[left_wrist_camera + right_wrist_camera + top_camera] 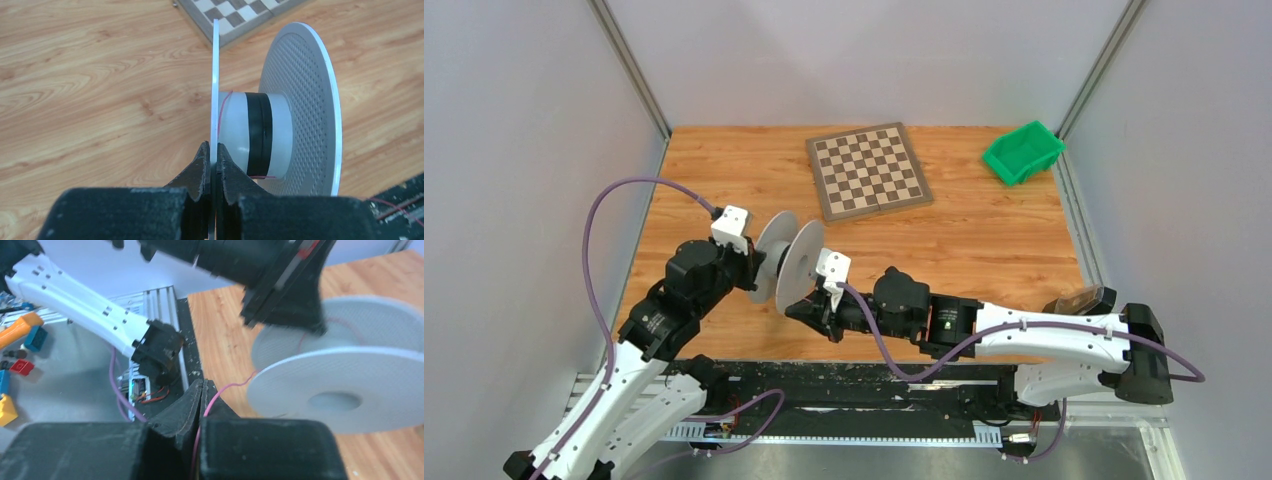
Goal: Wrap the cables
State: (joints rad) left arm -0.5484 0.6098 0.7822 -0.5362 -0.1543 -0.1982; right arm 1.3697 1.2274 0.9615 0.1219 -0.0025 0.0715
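Biggest thing first: the wood table (984, 250), with a chessboard (869, 170) lying flat at the far middle and a green bin (1022, 152) in the far right corner, both well apart from where I'm working. The spool (789, 260) is at the near-left part of the table, right between my two arms, turned so its two grey discs stand upright and its axis runs sideways. It's lifted off the wood. My left claw (213, 160) is pinched tight on the edge of the nearer disc, one finger on each face of it, so that one's clamped on the spool. The white hub (235, 135) has a black band (260, 135) around its middle. My right claw (201, 390) sits just beside the other disc, on the near side, fingers squeezed together on the wire (227, 389), which comes up out from between them and curves over to the spool. It's a thin pinkish-red strand, and on the left wrist view you can see a bit of it lying across the hub next to the disc I'm gripping.
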